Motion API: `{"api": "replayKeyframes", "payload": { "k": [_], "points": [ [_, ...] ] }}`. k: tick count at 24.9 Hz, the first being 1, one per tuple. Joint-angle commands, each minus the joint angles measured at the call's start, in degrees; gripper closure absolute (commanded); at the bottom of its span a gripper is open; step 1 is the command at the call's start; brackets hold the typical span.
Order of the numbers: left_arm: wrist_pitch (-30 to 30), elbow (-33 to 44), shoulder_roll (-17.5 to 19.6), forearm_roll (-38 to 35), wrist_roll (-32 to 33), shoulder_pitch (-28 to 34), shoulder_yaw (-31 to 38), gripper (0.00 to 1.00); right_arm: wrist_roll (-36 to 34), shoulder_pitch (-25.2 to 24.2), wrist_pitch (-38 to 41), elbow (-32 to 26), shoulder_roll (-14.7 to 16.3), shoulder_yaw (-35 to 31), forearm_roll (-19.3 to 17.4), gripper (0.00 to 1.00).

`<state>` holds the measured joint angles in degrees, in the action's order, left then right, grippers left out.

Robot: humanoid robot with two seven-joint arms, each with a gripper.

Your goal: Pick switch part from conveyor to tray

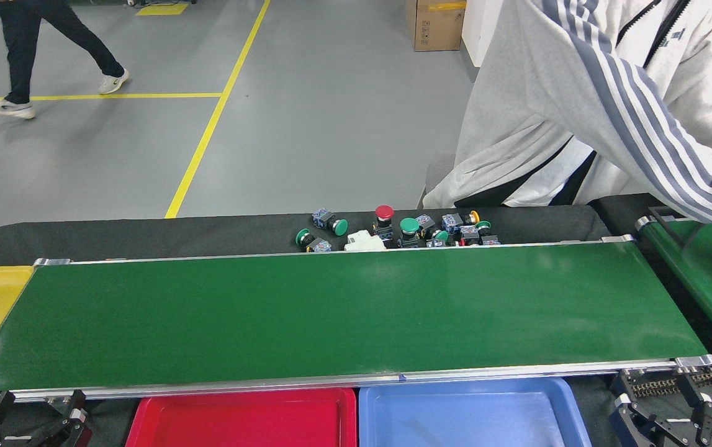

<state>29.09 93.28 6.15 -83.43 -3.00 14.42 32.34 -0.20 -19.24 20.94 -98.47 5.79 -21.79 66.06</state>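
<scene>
The task is only starting: the conveyor (331,316) is running bare, while the switch parts (402,233) are sitting in a cluster just beyond its far rail. Nearer than the conveyor, the red tray (144,422) and blue tray (563,410) are lying empty. The left gripper (27,416) and right gripper (672,406) are waiting open-fingered at its near corners, grasping nothing.

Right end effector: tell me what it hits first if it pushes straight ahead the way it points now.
The right end effector points up and away, so it would first meet the near rail and roller of the conveyor, then the bare green belt. Depth is unclear; it may sit below the rail.
</scene>
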Motion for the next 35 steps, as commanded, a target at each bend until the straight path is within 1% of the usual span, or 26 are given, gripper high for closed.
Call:
{"api": "replayKeyframes", "payload": {
  "k": [1, 3, 9, 15, 21, 29, 35],
  "points": [
    [-0.1, 0.7, 0.2, 0.2, -0.4, -0.1, 0.4, 0.0, -0.1, -0.9, -0.6, -0.7, -0.1, -0.2, 0.0, 0.01],
    [-0.2, 0.0, 0.3, 0.2, -0.4, -0.1, 0.4, 0.0, -0.1, -1.5, -0.5, -0.9, -0.1, -0.2, 0.2, 0.01],
    [-0.1, 0.0, 0.4, 0.3, -0.4, 0.0, 0.5, 0.0, -0.1, -1.3, -0.5, -0.9, -0.4, -0.2, 1.0, 0.01],
    [-0.1, 0.4, 0.3, 0.5, -0.4, -0.1, 0.6, 0.0, -0.1, -1.1, 0.1, -0.7, 0.3, -0.2, 1.0, 0.0],
    [0.0, 0.5, 0.4, 0.5, -0.4, -0.1, 0.5, 0.0, -0.1, -0.8, -0.5, -0.7, -0.9, -0.2, 0.9, 0.0],
    [0.0, 0.5, 0.4, 1.0, -0.4, 0.0, 0.3, 0.0, 0.0, -1.1, -1.7, -0.6, -0.8, -0.2, 0.9, 0.0],
    [0.0, 0.5, 0.5, 1.0, -0.4, 0.1, 0.2, 0.0, 2.7, -0.7, -1.7, -0.5, -0.4, -1.6, 0.5, 0.0]
  ]
}}
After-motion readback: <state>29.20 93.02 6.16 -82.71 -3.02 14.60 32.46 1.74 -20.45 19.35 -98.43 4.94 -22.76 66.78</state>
